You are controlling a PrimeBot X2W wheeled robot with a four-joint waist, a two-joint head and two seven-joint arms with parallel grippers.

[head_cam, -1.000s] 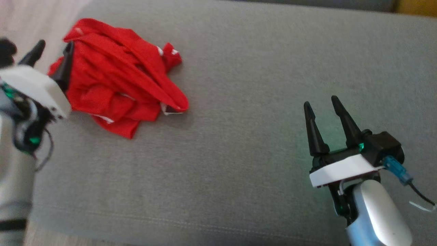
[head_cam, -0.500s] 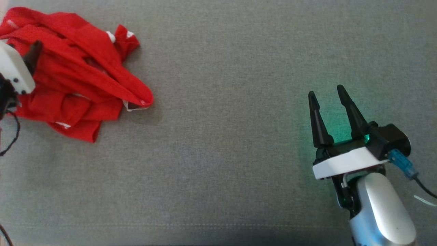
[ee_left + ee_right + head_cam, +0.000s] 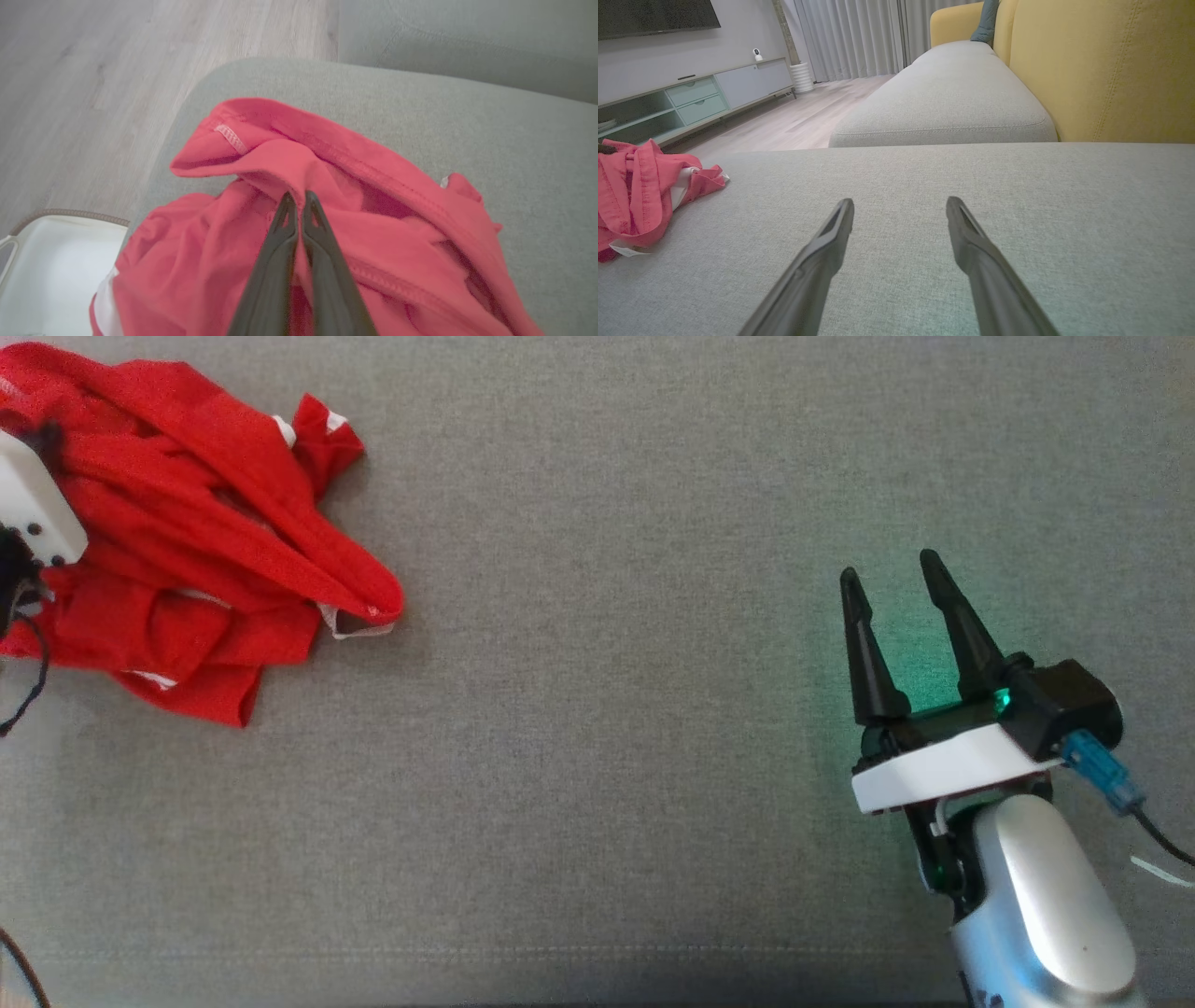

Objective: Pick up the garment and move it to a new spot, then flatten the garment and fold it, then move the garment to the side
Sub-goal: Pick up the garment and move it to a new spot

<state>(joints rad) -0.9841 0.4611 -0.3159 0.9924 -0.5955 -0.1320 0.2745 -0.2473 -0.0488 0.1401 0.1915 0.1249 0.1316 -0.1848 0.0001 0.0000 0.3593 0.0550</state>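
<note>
I've just shut my left gripper (image 3: 296,196). Half a second back its dark fingers stood apart over the heap. Now, in the left wrist view, they are pinched together on a raised fold of the crumpled red knit garment (image 3: 373,224), with cloth bunched between the tips, so I judge the grip is made.

The garment (image 3: 187,551) lies at the upper left of the head view, on the grey woven sofa cushion (image 3: 607,728) and close to its rounded corner. My head camera has swung as well, so the heap's slide toward the frame edge is not a move of its own.

My right gripper (image 3: 889,567) sits at the lower right with its fingers spread wide, empty and well apart from the garment.

The pick-up looks ready, so next I'd lift and carry the garment toward the bare middle of the cushion.
</note>
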